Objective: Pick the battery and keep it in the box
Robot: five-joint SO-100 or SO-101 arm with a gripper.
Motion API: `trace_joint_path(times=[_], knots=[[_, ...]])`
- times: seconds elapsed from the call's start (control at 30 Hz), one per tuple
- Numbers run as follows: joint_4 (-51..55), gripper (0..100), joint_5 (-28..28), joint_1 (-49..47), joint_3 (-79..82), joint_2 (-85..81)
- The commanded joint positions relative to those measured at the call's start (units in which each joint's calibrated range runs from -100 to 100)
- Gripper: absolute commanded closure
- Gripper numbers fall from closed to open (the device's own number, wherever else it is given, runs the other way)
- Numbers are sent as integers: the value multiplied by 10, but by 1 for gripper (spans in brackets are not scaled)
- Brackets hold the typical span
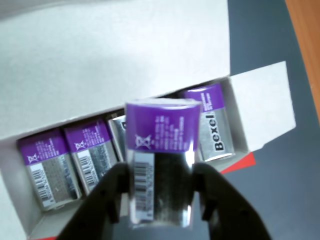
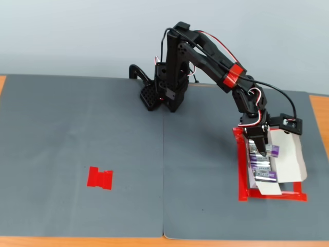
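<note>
"Bexel" readable on rightmost cell (image 1: 216,127) in the box (image 1: 260,100); barcode and crossed-bin sign on the battery (image 1: 160,160), small print illegible.

Pale grey-blue wall (image 2: 77,36) running plain across 12 o'clock of fixed view. Two dark grey mats (image 2: 77,134) lying side by side, seam (image 2: 163,175) running from centre toward 6 o'clock. Orange-brown table (image 2: 320,118) showing at 3, 6 and 9 o'clock edges. Soft even light falling, shadows staying faint. Red tape patch (image 2: 99,178) sitting at 8 o'clock.
</note>
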Motion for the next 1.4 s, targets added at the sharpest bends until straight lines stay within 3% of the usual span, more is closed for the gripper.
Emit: trace_joint_path(times=[0.0, 0.57, 0.8, 1.37], knots=[[-1, 98, -3, 1, -29, 2], [-1, 97, -4, -7, -30, 25], [-1, 81, -4, -10, -30, 26], [0, 80, -3, 16, -52, -41]])
